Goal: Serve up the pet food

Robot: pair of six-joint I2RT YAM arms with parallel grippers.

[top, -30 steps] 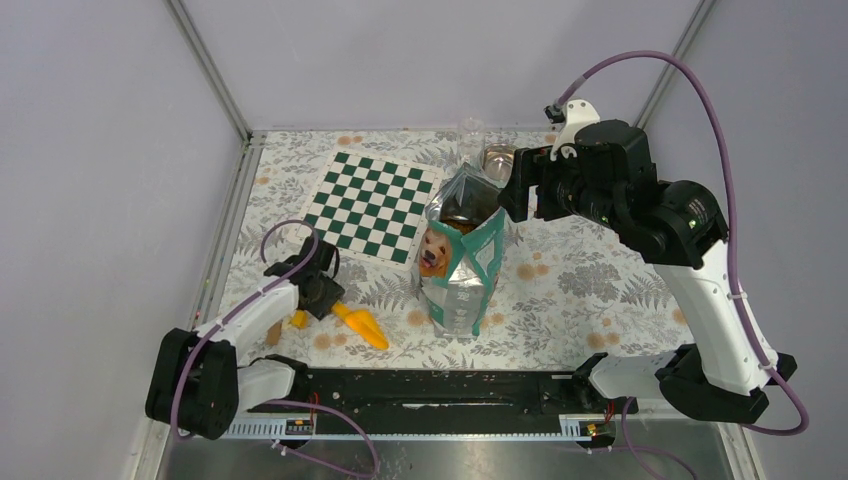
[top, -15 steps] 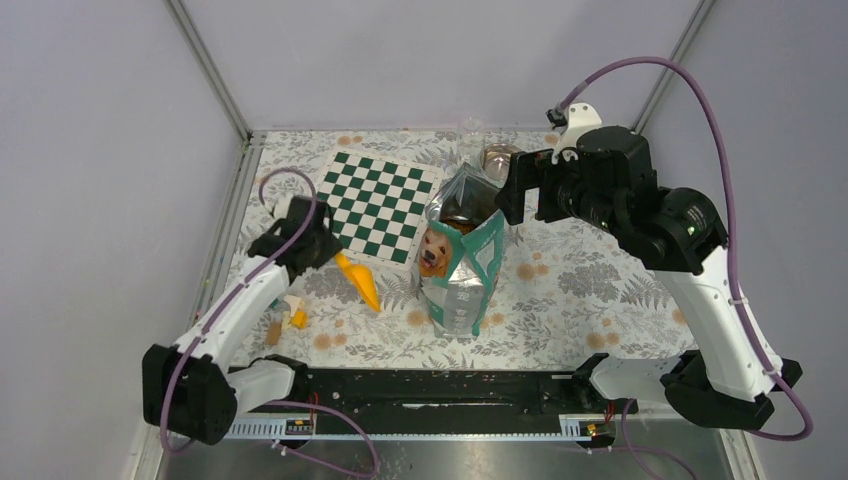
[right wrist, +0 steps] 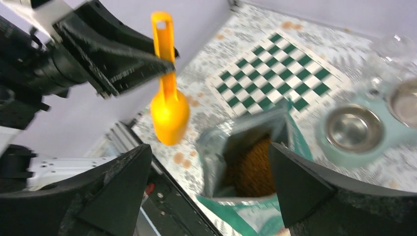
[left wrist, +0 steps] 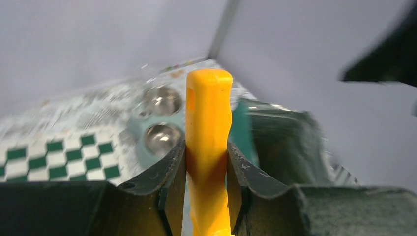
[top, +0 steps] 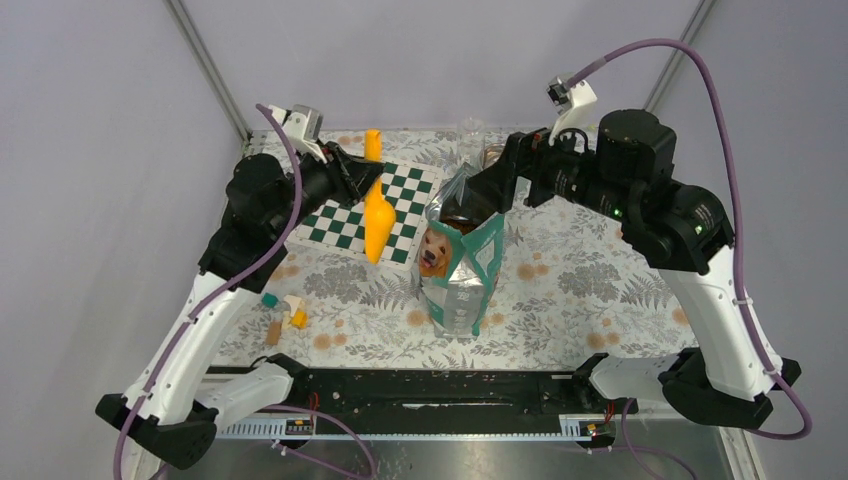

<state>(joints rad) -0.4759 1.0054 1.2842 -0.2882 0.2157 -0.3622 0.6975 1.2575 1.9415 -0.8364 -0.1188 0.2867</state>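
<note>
My left gripper [top: 362, 177] is shut on the handle of an orange plastic scoop [top: 376, 225], which hangs bowl-down in the air over the checkered mat. In the left wrist view the scoop handle [left wrist: 208, 128] is pinched between both fingers. The pet food [right wrist: 254, 168] shows as brown kibble inside the open teal-green bag [top: 460, 270] standing mid-table. My right gripper [top: 485, 188] hovers open just above the bag's mouth, and its wide-apart fingers [right wrist: 113, 191] frame the opening. Two steel bowls [right wrist: 354, 128] in a pale teal holder lie behind the bag.
A green-and-white checkered mat [top: 372, 205] lies left of the bag. Small toy pieces [top: 285, 315] are scattered near the front left. A clear glass [top: 470, 128] stands at the back edge. Grey walls enclose the table.
My left arm has risen from the table's front left, carrying the scoop up over the checkered mat. My right gripper has opened wider and tilted over the bag's mouth.
</note>
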